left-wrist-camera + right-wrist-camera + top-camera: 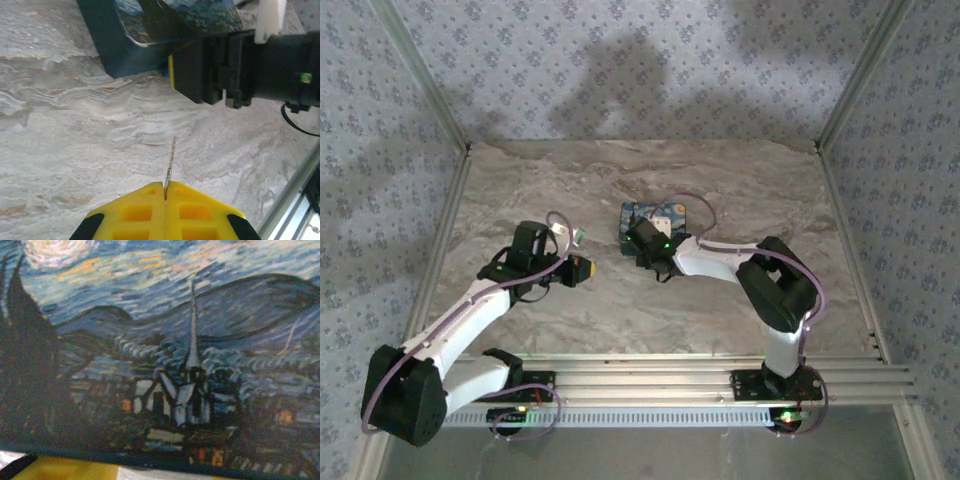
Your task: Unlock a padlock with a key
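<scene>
From above, the padlock (655, 215) lies near the middle of the table (750, 180), printed face up, well clear of every edge. The right gripper (644, 243) sits at its near side. The left gripper (583, 268) hangs to the left of it, nearer the front edge, its yellow tips turned toward the padlock and apart from it. The key is too small to make out at this height.

The left wrist view supplies it. The left gripper (165, 189) has its yellow fingers (137, 212) pressed together on the key (171, 157), whose thin pale blade sticks out edge-on toward the padlock (120, 50). The head is hidden between the pads. Bare table separates the blade tip from the padlock's dark side. Beside that dark side stands the black right gripper (197, 70), with one yellow finger (171, 72) against the block. The other finger is hidden, so its grip cannot be told.

The right wrist view presses close on the padlock (160, 340), its night-sky face sharp enough to read steeple and hills. A yellow finger (65, 471) shows just below the lower edge.
</scene>
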You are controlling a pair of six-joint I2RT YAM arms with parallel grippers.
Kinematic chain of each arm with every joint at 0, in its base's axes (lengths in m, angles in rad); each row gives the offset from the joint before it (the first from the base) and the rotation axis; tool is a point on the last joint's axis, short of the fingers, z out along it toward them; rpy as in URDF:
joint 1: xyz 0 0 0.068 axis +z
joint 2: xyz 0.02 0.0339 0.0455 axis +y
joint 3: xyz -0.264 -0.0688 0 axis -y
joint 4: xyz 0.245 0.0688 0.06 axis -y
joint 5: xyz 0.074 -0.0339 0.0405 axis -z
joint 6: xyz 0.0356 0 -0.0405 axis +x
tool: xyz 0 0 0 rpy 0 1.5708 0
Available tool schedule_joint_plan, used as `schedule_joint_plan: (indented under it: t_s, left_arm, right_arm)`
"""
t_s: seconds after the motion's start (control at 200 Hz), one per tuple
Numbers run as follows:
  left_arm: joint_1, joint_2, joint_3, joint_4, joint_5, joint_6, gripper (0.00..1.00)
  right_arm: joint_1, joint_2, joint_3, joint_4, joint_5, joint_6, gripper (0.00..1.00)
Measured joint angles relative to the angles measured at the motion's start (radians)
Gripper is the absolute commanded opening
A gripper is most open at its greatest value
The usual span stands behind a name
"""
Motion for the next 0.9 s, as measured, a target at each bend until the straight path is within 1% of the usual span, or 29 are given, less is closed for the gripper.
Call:
schedule_joint_plan:
  t_s: [0.065,0.3,0.565,0.745,0.764,0.899]
  left_arm:
    - [-0.013,0.0,0.0,0.003,0.002,0.0,0.0]
    - [-0.032,0.0,-0.001,0.013,0.008,0.004,0.0]
    - [-0.047,-0.04,-0.025,0.023,0.026,0.027,0.0]
    - [-0.065,-0.047,-0.052,0.063,0.031,0.047,0.0]
    - [-0.076,-0.042,-0.054,0.066,0.031,0.053,0.0]
    - [-0.137,0.021,-0.054,0.12,0.032,0.084,0.0]
  right_arm:
    - [0.0,0.006,0.0,0.011,0.013,0.006,0.44]
    - [0.0,0.043,0.0,0.048,0.033,0.02,0.36]
    - [-0.001,0.063,0.001,0.071,0.034,0.018,0.14]
    - [-0.018,0.037,0.006,0.029,-0.029,-0.01,0.09]
    - [-0.018,0.037,0.006,0.029,-0.029,-0.01,0.09]
    - [-0.04,-0.005,0.055,-0.081,-0.132,-0.047,0.08]
